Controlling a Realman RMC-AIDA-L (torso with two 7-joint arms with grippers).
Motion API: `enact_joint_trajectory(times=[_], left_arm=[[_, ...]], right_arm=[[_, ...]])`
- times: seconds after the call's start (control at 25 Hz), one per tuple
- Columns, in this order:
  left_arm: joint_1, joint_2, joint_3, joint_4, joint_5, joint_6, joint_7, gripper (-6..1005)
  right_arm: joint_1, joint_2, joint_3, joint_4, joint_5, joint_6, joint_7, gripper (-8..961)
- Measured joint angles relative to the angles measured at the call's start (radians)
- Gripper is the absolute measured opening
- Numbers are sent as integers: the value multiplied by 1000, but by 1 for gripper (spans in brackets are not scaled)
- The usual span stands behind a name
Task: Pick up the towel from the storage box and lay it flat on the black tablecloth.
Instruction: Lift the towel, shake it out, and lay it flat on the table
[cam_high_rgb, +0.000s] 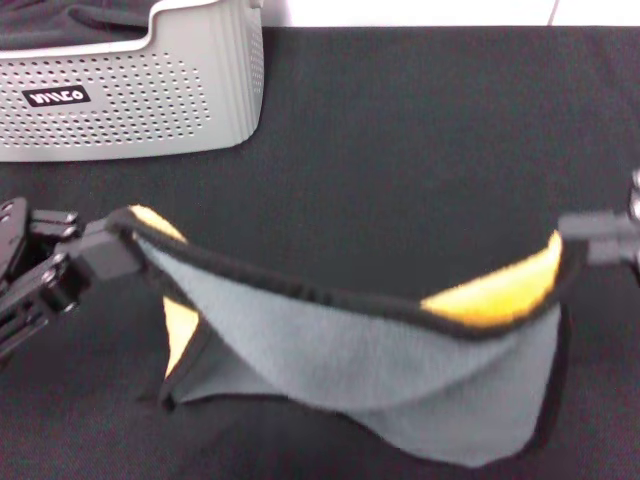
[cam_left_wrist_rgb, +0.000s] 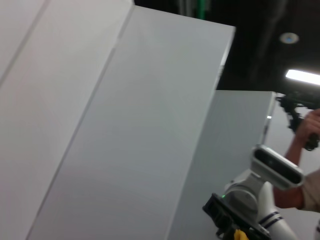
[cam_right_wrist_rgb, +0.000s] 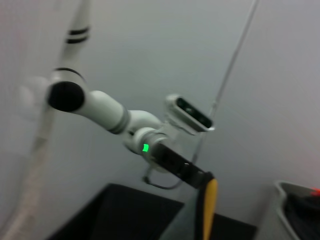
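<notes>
The towel hangs stretched between both arms, out of the box and over the black cloth, its lower edge already touching. The left pincer is clamped on one top corner and the right pincer on the other. To lay it flat, I would pull the top edge taut and lower both corners evenly, away from the settled fold.

Even, soft light in the head view, faint shadow under the towel. Right wrist view is motion-blurred. A ceiling lamp glares in the left wrist view.
</notes>
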Motion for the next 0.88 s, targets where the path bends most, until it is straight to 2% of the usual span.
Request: enact_joint_trajectory(times=[0.12,0.32,0.48,0.6,0.76,0.88], left_arm=[[55,6,38,77,-60,0,-10,5],[142,-1,40,172,-130,1,-29,5],[145,-12,35,151,-149,-1,-65,5],[80,-17,22,32,-115,-4,-67,5],[-82,-15,-43,-230,-5,-6,-23,5],[-218,-9,-101,-465,114,-9,108,5]], right_arm=[[-6,0,7,3,52,-46,5,2],[-18,0,13,13,108,-96,6,1],[-19,0,9,63,58,-62,7,1],[-5,-1,-15,135,-12,-15,8,1],[50,-2,-43,312,-111,27,-11,1],[113,-3,-50,464,-175,45,-43,1]])
